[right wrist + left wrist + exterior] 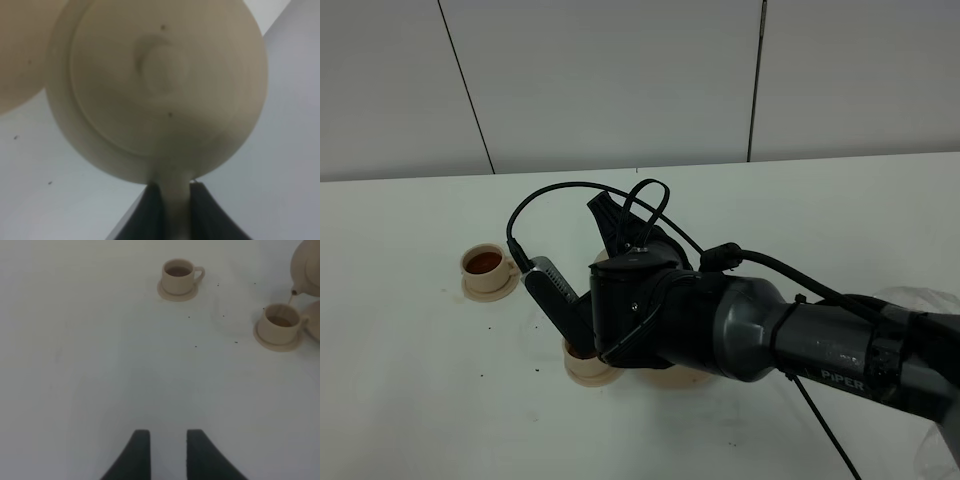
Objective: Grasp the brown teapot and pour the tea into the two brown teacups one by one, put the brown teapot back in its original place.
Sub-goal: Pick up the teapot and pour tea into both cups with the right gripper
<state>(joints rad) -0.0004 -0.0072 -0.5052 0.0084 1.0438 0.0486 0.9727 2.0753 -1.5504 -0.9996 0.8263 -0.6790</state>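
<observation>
My right gripper (175, 202) is clamped tight on the handle of the brown teapot (165, 85). The pot's up off the bench (100, 340) and tipped, with the spout just above the nearer teacup (280, 322), which has tea in it. The other teacup (177, 275) sits well apart, and there's tea in that one too. My left gripper (167, 437) hangs over the bench with its jaws apart, holding nothing.

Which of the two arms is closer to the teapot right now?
Right. The right gripper has its jaws shut on the teapot's handle; the left gripper hangs over the table, well apart from the teapot.
</observation>
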